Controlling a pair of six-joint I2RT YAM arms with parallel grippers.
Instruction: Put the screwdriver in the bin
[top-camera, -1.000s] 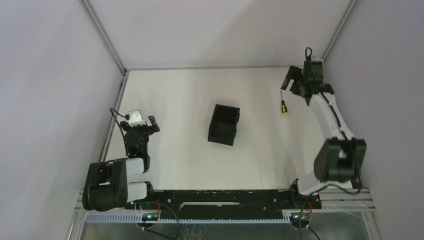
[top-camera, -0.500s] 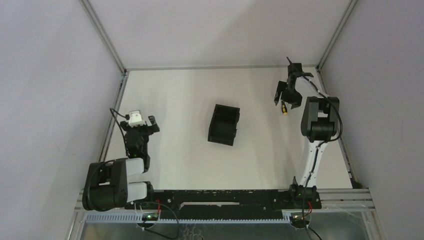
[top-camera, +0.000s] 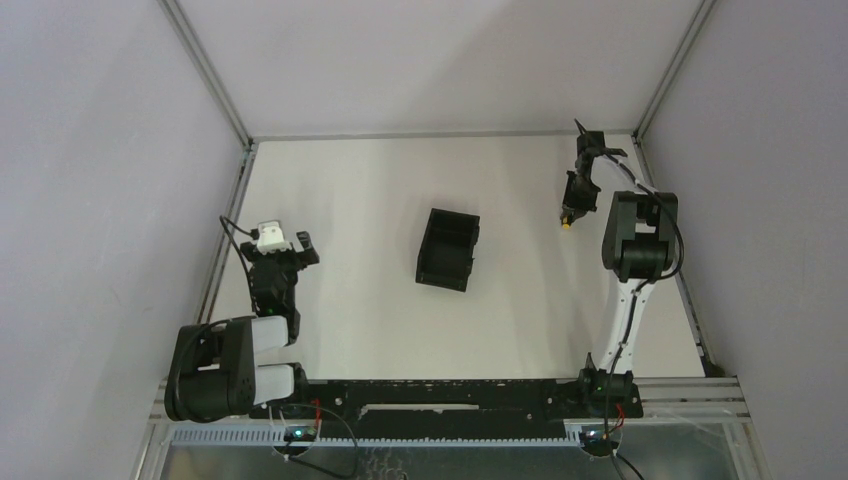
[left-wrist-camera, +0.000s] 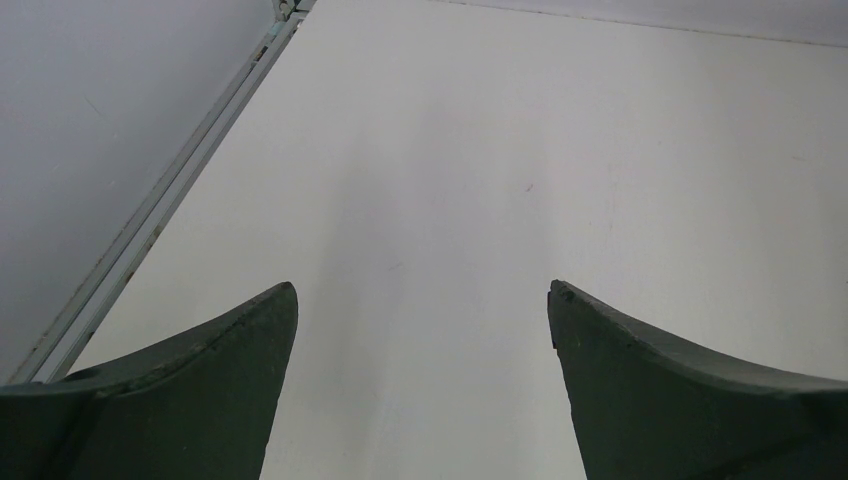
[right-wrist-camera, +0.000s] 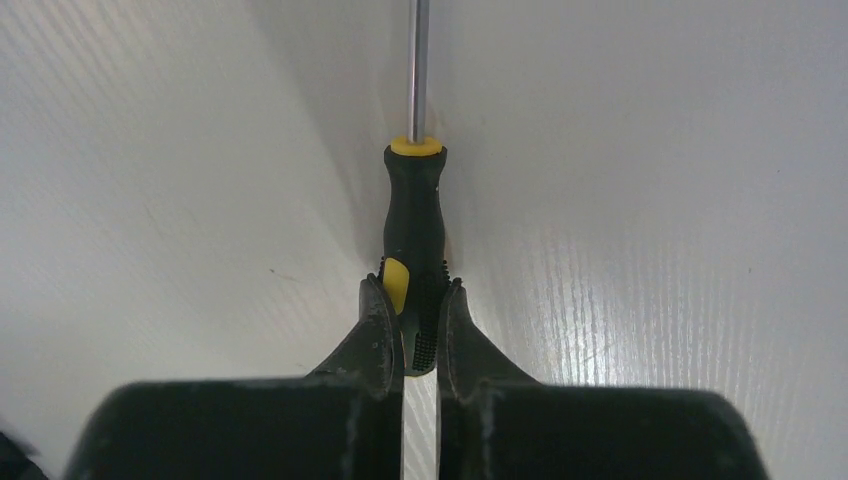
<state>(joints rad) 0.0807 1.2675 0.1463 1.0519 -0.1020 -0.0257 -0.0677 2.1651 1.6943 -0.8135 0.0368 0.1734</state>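
progress: grasp made, nothing in bin (top-camera: 447, 250) | right claw (right-wrist-camera: 412, 300) clenched on screwdriver (right-wrist-camera: 414, 220) handle | screwdriver far right on tabletop (top-camera: 340, 200), well apart from bin; lifted or not, cannot tell | left claw (left-wrist-camera: 421, 290) released, holding nothing | left: carry, drop in bin

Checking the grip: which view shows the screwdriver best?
Right wrist: the screwdriver is close, its handle clamped by the right gripper. Top external shows only a yellow speck; left wrist shows nothing of it.
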